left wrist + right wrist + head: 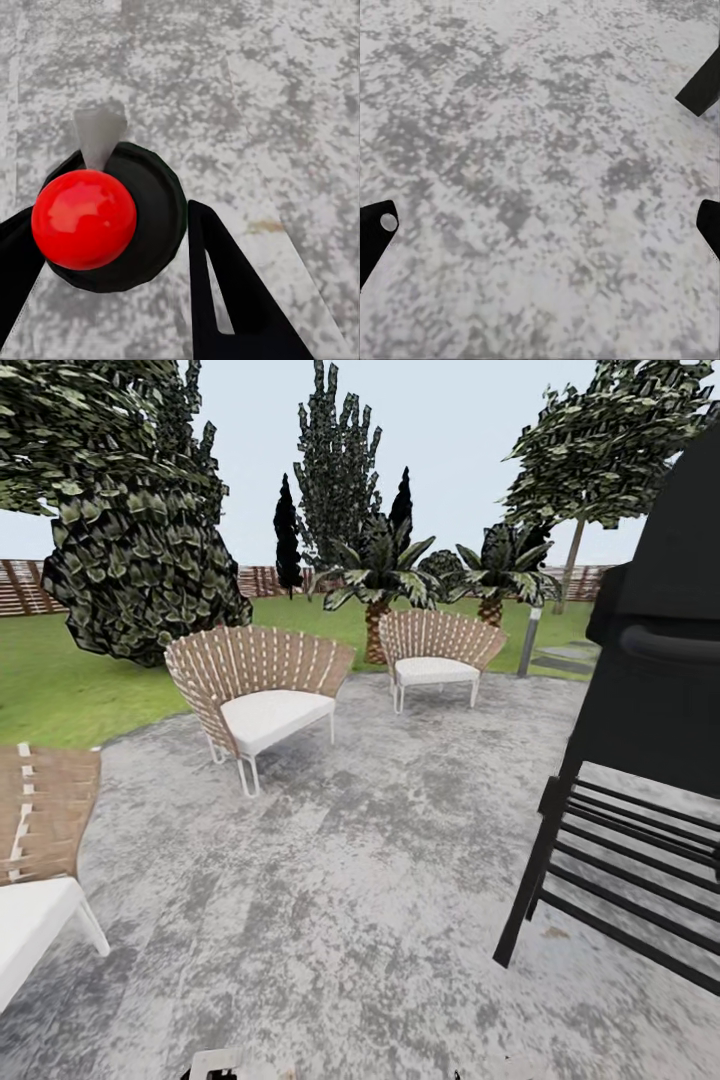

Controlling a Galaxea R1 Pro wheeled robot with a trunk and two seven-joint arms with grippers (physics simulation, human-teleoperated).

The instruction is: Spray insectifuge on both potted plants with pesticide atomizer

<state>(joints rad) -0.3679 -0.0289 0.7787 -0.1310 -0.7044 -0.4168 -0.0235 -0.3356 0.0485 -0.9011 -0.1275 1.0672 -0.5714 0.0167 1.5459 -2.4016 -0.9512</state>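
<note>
In the left wrist view the pesticide atomizer (142, 225) is seen end-on: a glossy red round part on a dark round body, with a whitish nozzle pointing away. It sits between the two black fingers (225, 300) of my left gripper (109, 217), which is shut on it above rough grey paving. My right gripper (540, 232) is open over bare paving, its dark fingertips (373, 232) at the picture's edges with nothing between them. The potted plants are out of view.
A black grill cart (640, 760) stands close at the right. Woven chairs with white cushions stand ahead (265, 695), farther back (435, 650) and at the near left (40, 840). Beyond the grey paving (350, 880) lie lawn (60, 690), bushes, palms, trees and a slat fence (25, 588).
</note>
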